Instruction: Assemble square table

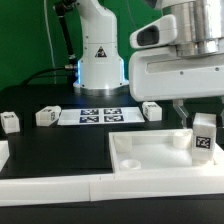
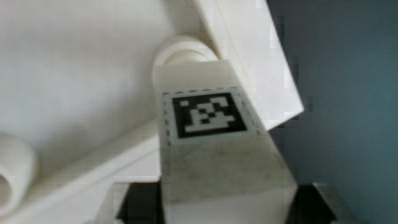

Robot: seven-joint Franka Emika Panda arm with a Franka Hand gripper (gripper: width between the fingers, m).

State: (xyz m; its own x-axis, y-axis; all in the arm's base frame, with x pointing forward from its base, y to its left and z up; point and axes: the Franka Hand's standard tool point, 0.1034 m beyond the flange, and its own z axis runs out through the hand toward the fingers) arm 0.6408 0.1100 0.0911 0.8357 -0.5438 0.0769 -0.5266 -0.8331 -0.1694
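The square table top (image 1: pixel 150 160) is a white tray with a raised rim, lying at the exterior view's right. A white leg block (image 1: pixel 204 136) with a black-white tag stands upright over its right near corner. My gripper (image 1: pixel 199 118) comes down on it from above. In the wrist view the leg block (image 2: pixel 205 115) fills the gap between the two dark fingers (image 2: pixel 146 200), which touch both of its sides. Its far end sits at a round socket (image 2: pixel 183 52) of the table top (image 2: pixel 71 90). My gripper (image 2: pixel 226 206) is shut on this leg.
Three more tagged leg blocks lie on the black table: one (image 1: pixel 10 122) at the exterior view's left, one (image 1: pixel 47 116) beside the marker board (image 1: pixel 98 116), one (image 1: pixel 152 110) behind the top. White border bars (image 1: pixel 60 188) run along the front. The arm's base (image 1: pixel 100 50) stands behind.
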